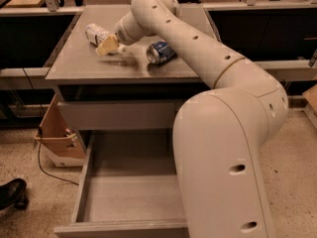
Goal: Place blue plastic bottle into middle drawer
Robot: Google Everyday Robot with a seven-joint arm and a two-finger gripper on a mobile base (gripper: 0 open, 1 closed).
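The blue plastic bottle (96, 33) lies on its side at the back left of the grey cabinet top (84, 63). My gripper (118, 47) is down on the top just right of the bottle. It is open, with a tan fingertip (106, 47) by the bottle's near end and nothing in it. The middle drawer (129, 187) is pulled out below, and its grey floor is bare.
A blue-and-silver soda can (159, 52) lies on the top right of the gripper. A shut drawer front (119, 114) sits above the open drawer. My arm's bulk (223, 148) covers the drawer's right side. A cardboard box (57, 133) and a cable are on the floor at left.
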